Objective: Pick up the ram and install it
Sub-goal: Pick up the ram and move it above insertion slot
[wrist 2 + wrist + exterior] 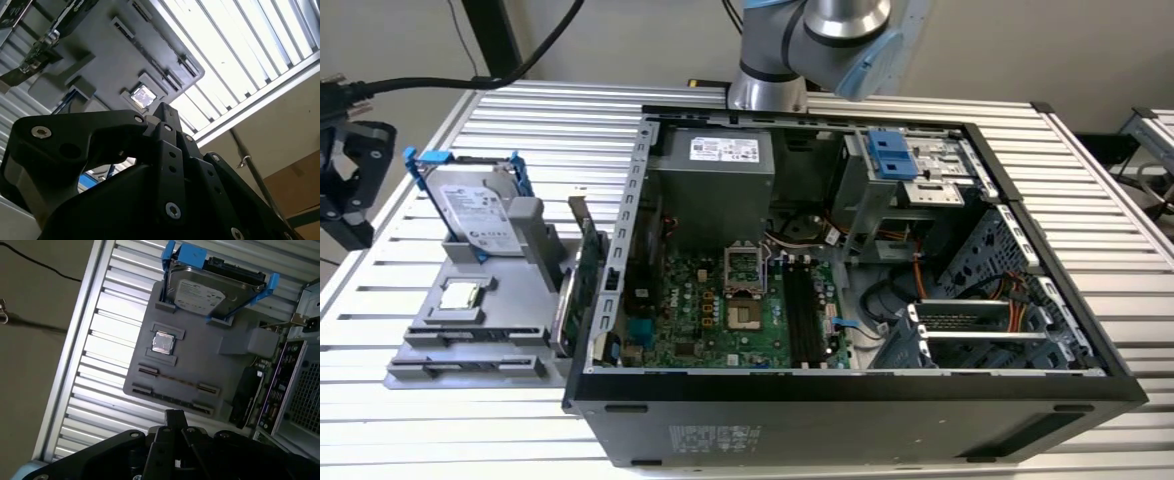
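The gripper hangs over the near edge of a grey holder that lies on the slatted metal table. In both wrist views its two black fingers are pressed together at the tips, with nothing between them.

The ram seems to be the thin dark strip that stands on its edge in the holder, between two small end clips, in the slot row just beyond the gripper tip. It is not touched by the gripper.

Farther on the same holder lie a square processor chip and, at the far end, a silver hard drive in a blue frame.

In the exterior view the holder stands at the exterior view's left of an open computer case, and a green expansion card stands upright between them. Inside the case the green motherboard shows its long black slots; whether any stick sits in them I cannot tell. The arm rises behind the far wall of the case.
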You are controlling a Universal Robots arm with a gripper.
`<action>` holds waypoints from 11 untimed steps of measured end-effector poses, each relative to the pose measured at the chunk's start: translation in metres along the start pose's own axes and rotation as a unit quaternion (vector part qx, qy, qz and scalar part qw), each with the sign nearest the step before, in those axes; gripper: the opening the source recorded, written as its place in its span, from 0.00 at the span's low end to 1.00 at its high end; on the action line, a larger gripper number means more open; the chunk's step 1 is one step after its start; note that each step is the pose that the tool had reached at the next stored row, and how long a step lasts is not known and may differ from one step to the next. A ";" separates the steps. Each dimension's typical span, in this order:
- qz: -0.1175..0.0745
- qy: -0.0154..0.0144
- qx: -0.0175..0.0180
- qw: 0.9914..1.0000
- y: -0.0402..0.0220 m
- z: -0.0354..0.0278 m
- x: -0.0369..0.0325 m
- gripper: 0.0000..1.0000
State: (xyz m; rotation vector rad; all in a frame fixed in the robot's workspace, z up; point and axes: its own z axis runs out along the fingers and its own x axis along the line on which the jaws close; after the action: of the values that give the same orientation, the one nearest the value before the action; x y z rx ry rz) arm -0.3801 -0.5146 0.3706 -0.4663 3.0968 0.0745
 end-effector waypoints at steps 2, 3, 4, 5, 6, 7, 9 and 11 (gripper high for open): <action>-0.008 0.000 0.000 1.000 -0.0001 0.0000 0.0000 0.00; -0.012 0.001 0.000 1.000 -0.0001 0.0000 -0.0001 0.00; -0.017 0.001 0.000 1.000 -0.0001 0.0000 0.0000 0.00; -0.022 0.001 0.000 1.000 -0.0001 0.0000 0.0000 0.00; -0.027 0.001 0.000 1.000 -0.0001 0.0000 0.0000 0.00; -0.034 0.002 -0.001 0.999 0.0000 0.0000 0.0000 0.00; -0.047 0.002 -0.001 0.999 -0.0001 0.0000 -0.0001 0.00; -0.062 0.003 -0.001 0.998 -0.0001 0.0000 0.0000 0.00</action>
State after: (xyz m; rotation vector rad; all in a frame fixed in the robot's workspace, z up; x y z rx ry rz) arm -0.3801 -0.5147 0.3706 -0.6589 3.0646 0.0753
